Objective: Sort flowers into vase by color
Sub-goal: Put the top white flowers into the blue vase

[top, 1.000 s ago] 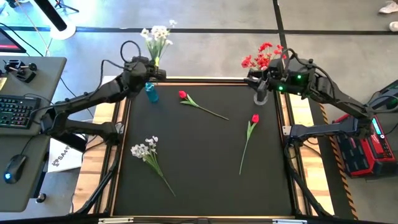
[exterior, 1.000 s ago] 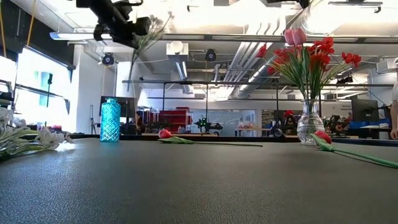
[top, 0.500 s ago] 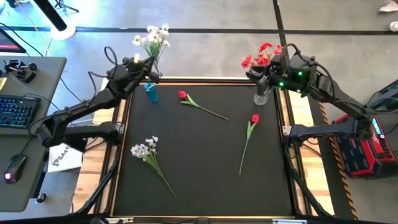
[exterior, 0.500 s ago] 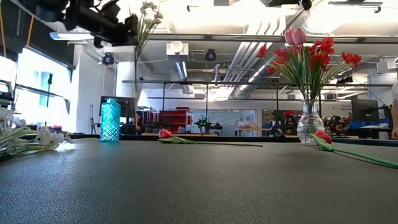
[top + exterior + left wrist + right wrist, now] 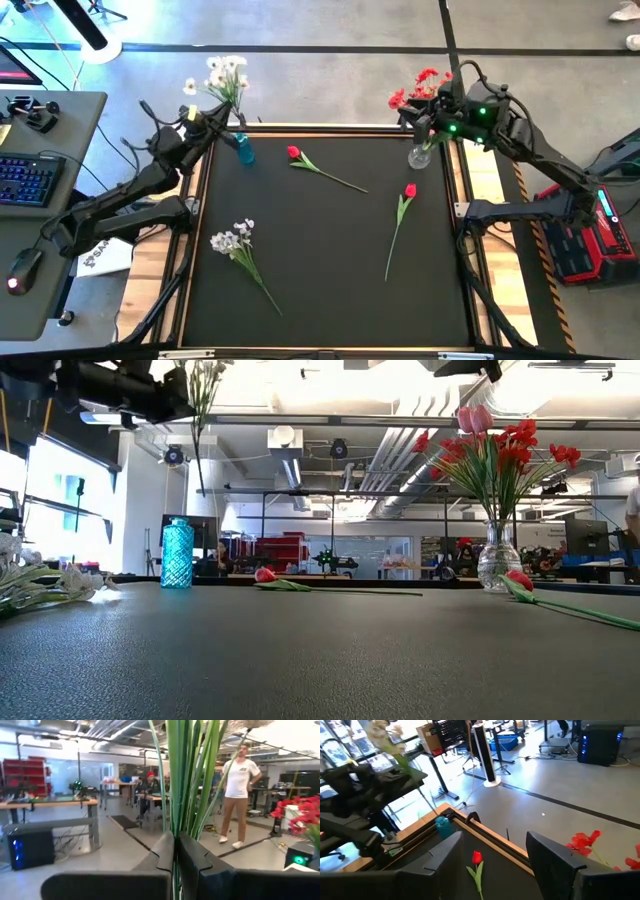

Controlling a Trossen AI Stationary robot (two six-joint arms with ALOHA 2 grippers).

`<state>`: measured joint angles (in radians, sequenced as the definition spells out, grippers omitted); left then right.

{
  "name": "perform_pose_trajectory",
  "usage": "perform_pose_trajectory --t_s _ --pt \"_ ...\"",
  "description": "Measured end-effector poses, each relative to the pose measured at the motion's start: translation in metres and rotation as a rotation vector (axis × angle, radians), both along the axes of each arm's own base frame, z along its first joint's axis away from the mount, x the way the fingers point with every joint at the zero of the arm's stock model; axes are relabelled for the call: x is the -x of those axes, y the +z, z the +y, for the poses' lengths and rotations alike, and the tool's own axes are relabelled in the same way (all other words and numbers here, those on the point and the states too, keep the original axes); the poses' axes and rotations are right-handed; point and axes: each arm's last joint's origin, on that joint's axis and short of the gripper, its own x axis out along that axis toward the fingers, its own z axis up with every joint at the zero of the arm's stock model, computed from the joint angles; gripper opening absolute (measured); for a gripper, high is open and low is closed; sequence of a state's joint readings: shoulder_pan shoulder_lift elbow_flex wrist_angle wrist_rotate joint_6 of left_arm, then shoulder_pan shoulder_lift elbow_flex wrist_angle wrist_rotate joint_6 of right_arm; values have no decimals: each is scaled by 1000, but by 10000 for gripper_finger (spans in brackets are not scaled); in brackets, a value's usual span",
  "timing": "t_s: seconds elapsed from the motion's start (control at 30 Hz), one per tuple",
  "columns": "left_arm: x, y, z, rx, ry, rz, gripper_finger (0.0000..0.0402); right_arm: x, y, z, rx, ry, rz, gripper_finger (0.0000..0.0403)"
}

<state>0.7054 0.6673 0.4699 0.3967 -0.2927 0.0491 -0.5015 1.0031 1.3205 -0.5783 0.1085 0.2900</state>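
Note:
My left gripper [image 5: 210,116] is raised over the table's far left corner, shut on a white blossom spray [image 5: 216,74]. The spray stands upright, left of the small blue vase [image 5: 243,150]. My right gripper [image 5: 419,121] hovers open above the clear vase [image 5: 422,155], which holds red flowers [image 5: 420,90]. It has nothing between its fingers. Flat on the black mat lie a red bud [image 5: 294,152], a second red bud [image 5: 410,190] and another white spray [image 5: 232,240]. My left gripper pinches the spray's bundle of green stems [image 5: 183,822] between its two fingers [image 5: 165,852]. The fingers are about level and lie across the stems. The spray is lifted clear and upright, blossoms above the fingers. Its lower stem end [image 5: 197,460] hangs free below them.
The mat has a raised wooden frame [image 5: 330,128] along its edges. A desk with a keyboard [image 5: 30,180] and a mouse stands off the table's left side. People stand in the room beyond the table.
My left gripper has carried the white spray from above the blue vase toward the table's left edge and somewhat higher. It has tipped upward, so the spray's stems now hang straight down instead of slanting. The gripper stays shut on the stems.

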Motion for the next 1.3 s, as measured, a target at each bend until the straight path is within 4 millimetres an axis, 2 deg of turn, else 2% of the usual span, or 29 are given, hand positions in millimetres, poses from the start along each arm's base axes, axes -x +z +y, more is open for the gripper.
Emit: perform_pose_trajectory --t_s 0.17,0.4,0.73,0.97,1.3 --pt "2 -4 -5 -32 -56 -4 0 -5 -2 -3 -3 4 3 204" --pt "5 -22 -7 -61 -50 -46 0 -7 -3 -4 -15 5 -1 204" --pt "8 -35 -5 -39 82 -25 0 -7 -3 -4 -25 3 -7 204" --pt "11 -35 -4 -54 198 21 0 -7 -3 -4 -25 2 -7 204" --pt "9 -47 -2 62 182 61 0 -7 -3 -4 -25 2 -7 204"
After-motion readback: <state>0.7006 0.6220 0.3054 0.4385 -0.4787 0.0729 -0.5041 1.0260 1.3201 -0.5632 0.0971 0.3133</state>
